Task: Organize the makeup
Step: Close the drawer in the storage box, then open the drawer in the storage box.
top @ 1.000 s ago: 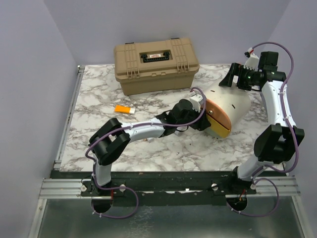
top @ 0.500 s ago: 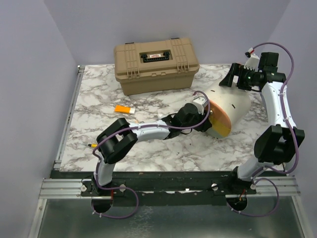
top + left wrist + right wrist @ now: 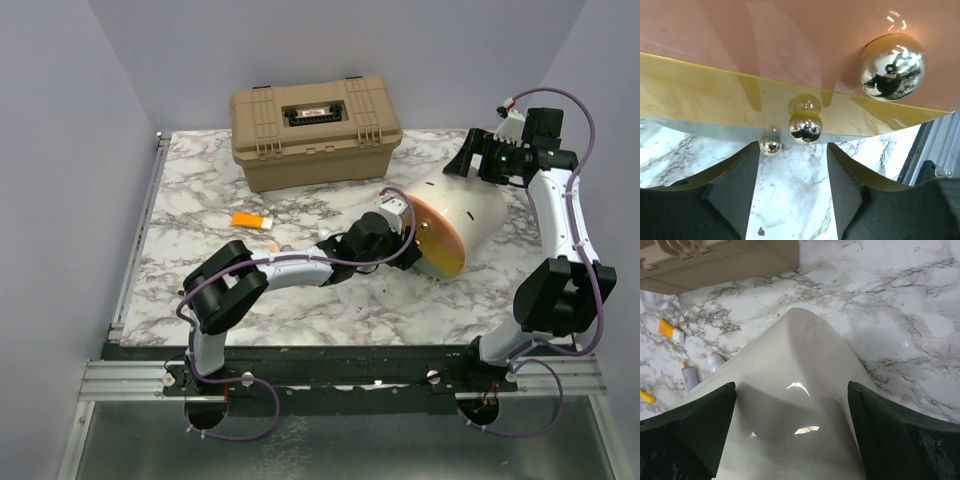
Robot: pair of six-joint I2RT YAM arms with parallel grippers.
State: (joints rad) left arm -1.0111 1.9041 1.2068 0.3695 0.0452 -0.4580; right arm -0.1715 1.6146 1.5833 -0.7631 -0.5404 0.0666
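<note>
Makeup lies left of the pouch: an orange tube (image 3: 252,220) (image 3: 670,330), two pale tubes (image 3: 690,376) (image 3: 715,361) and a yellow pencil (image 3: 646,396). My left arm hides most of these from above. The left gripper (image 3: 410,245) (image 3: 792,147) is open just off the pouch's orange face (image 3: 790,40), by its gold ball clasp (image 3: 805,127). Marble and the clasp show between its fingers. My right gripper (image 3: 470,160) (image 3: 791,390) is open wide over the cream back of the pouch (image 3: 800,390), one finger on each side. Whether they touch it I cannot tell.
The cream-and-orange round pouch (image 3: 470,215) lies on its side at the right of the marble table (image 3: 200,190). The big tan hard case (image 3: 315,130) stands shut at the back. A metal rail (image 3: 140,240) runs along the left edge.
The left gripper has shifted slightly along the pouch's orange face, ending a bit nearer and lower. The right arm and the pouch have stayed put.
</note>
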